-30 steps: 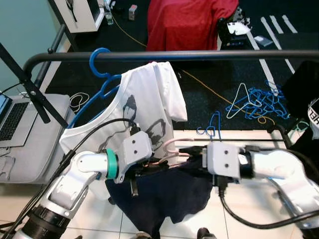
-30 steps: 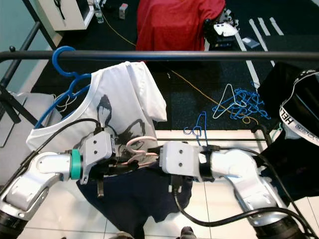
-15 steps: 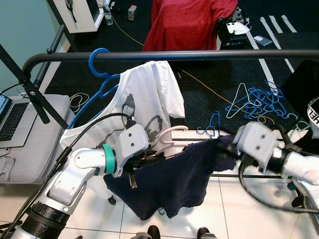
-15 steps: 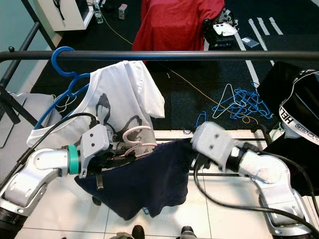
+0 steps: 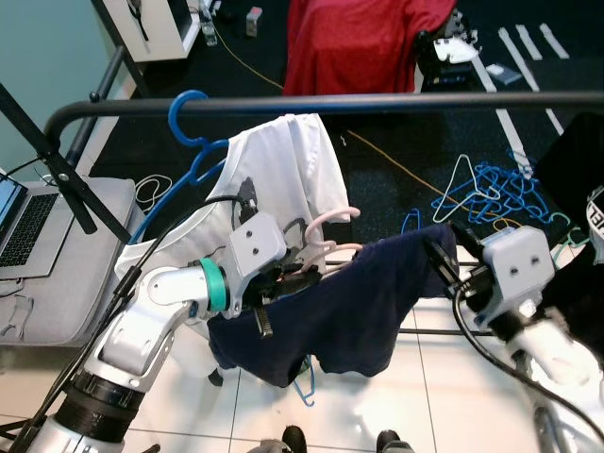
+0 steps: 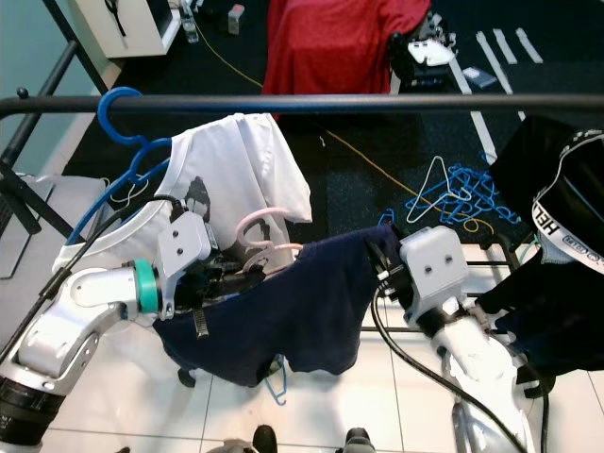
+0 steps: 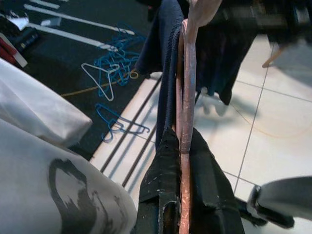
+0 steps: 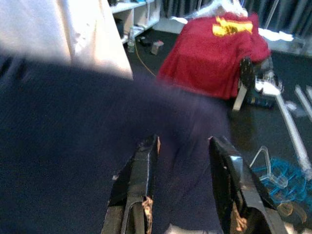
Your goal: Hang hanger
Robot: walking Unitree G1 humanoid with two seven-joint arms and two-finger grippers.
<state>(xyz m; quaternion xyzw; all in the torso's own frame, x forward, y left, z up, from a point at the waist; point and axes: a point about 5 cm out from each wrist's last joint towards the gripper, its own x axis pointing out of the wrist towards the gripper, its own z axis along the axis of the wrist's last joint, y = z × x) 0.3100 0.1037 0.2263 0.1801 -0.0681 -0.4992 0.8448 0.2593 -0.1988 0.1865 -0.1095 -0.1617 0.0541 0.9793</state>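
Observation:
A pink hanger (image 5: 327,229) carries a dark navy garment (image 5: 363,302) below the black rail (image 5: 377,101). My left gripper (image 5: 291,276) is shut on the hanger's left arm, beside the neck; the left wrist view shows its black fingers (image 7: 165,195) clamped on the pink bar (image 7: 186,112). The hook points up and stays well under the rail. My right gripper (image 5: 442,260) is at the garment's right shoulder, and its fingers (image 8: 141,180) stand apart with the navy cloth (image 8: 73,136) just in front of them. A white T-shirt (image 5: 283,170) hangs on a blue hanger (image 5: 189,118) at the rail's left.
A black garment (image 6: 557,217) hangs at the rail's right end. Loose blue hangers (image 5: 491,189) lie on the dark mat, and one blue hanger (image 5: 304,382) lies on the tiles below. A red garment (image 5: 359,42) is behind. A laptop (image 5: 24,222) and the rack's slanted brace (image 5: 57,165) are left.
My right gripper has swung out to the right and now sits at the garment's shoulder. The left gripper has lifted the hanger, so the garment hangs higher and more spread out.

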